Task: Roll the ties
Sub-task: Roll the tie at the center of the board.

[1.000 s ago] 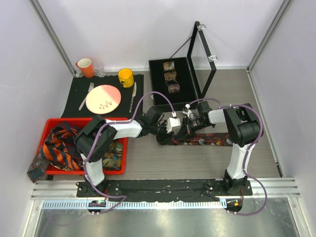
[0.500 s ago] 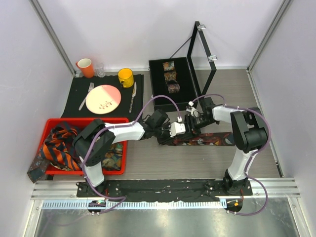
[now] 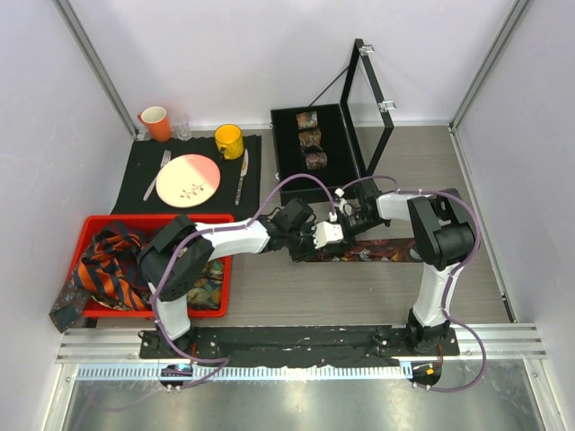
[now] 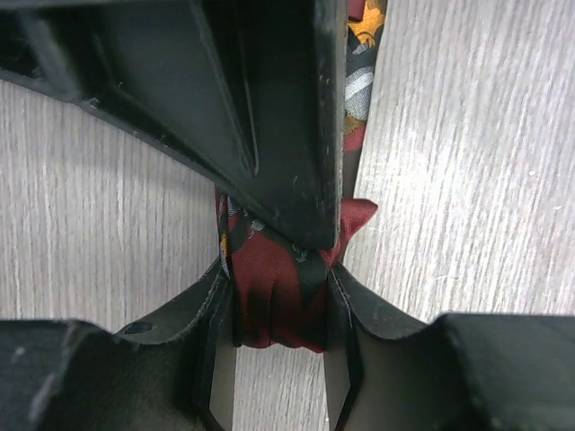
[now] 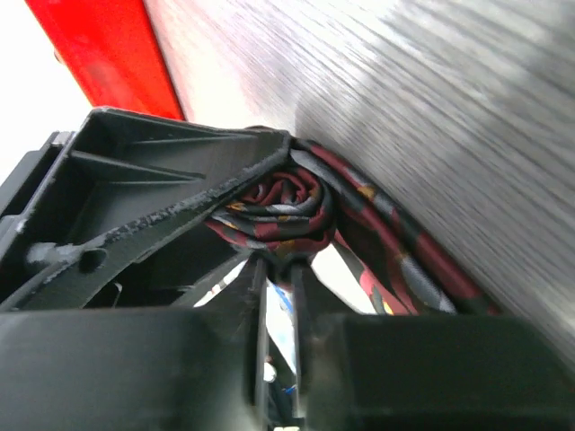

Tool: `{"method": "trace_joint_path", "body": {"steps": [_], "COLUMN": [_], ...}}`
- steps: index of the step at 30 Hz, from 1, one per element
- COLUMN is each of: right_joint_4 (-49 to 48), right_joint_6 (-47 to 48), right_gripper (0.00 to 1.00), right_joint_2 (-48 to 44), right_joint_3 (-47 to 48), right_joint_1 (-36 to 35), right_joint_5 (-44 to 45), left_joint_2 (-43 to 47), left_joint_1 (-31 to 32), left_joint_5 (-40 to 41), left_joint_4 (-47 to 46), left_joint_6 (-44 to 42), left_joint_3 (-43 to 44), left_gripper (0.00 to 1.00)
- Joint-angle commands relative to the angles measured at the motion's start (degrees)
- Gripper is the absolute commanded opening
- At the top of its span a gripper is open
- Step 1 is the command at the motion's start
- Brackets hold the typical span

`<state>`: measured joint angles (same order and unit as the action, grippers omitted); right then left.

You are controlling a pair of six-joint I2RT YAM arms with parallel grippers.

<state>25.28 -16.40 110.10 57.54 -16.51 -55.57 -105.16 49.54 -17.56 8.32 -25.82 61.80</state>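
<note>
Left gripper (image 4: 278, 310) pinches the rolled end of the dark red tie (image 3: 370, 254) mid-table (flat tail running right). Right gripper (image 5: 277, 269) sits narrow against the coil; I cannot tell if it grips. Black tray (image 3: 287, 175) edge lies just beyond, bare table (image 3: 296, 292) on the near side.

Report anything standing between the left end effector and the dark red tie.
Nothing visible does: the left end effector is pinching the rolled end of the dark red tie directly.
</note>
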Motion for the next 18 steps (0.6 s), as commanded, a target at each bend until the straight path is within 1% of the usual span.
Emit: {"method": "trace_joint_path", "body": {"steps": [1, 2, 4, 5, 8, 9, 11, 15, 18], "right_joint_4": [-3.5, -2.4, -1.8, -1.6, -1.1, -0.6, 0.1, 2.2, 3.5], "right_joint_6": [0.8, 1.6, 3.4, 3.8, 5.8, 6.1, 7.8, 9.8, 10.9], "right_gripper": [0.01, 0.01, 0.01, 0.01, 0.01, 0.01, 0.01, 0.01, 0.01], "right_joint_2": [2.3, 2.6, 3.1, 3.3, 3.7, 4.0, 4.9, 6.3, 7.6], "right_joint_3": [0.7, 0.8, 0.4, 0.1, -0.7, -0.8, -0.8, -0.7, 0.0], "right_joint_1": [0.0, 0.1, 0.8, 1.0, 2.4, 2.7, 3.8, 5.3, 6.4], "right_joint_5": [7.0, 7.2, 8.4, 9.0, 9.7, 9.7, 9.8, 9.4, 9.0], "left_joint_2": [-1.3, -1.2, -1.1, -1.0, -0.6, -0.4, 0.2, 1.0, 1.6], "left_joint_1": [0.0, -0.1, -0.3, -0.5, -2.0, -2.4, -3.7, -5.0, -5.2], "left_joint_5": [0.3, 0.0, -1.0, -1.9, -4.9, -6.8, -8.9, -14.5, -18.8], "left_joint_4": [3.8, 4.2, 4.4, 4.4, 3.4, 2.9, 1.5, -4.6, -8.0], "left_joint_6": [-1.3, -1.6, -2.2, -2.2, -1.6, -1.2, -1.1, -1.2, -4.0], "left_joint_3": [-1.1, -1.0, -0.9, -0.9, -0.8, -0.8, -0.7, -0.7, -1.0], "left_gripper": [0.20, 0.21, 0.27, 0.36, 0.54, 0.64, 0.75, 0.79, 0.80]}}
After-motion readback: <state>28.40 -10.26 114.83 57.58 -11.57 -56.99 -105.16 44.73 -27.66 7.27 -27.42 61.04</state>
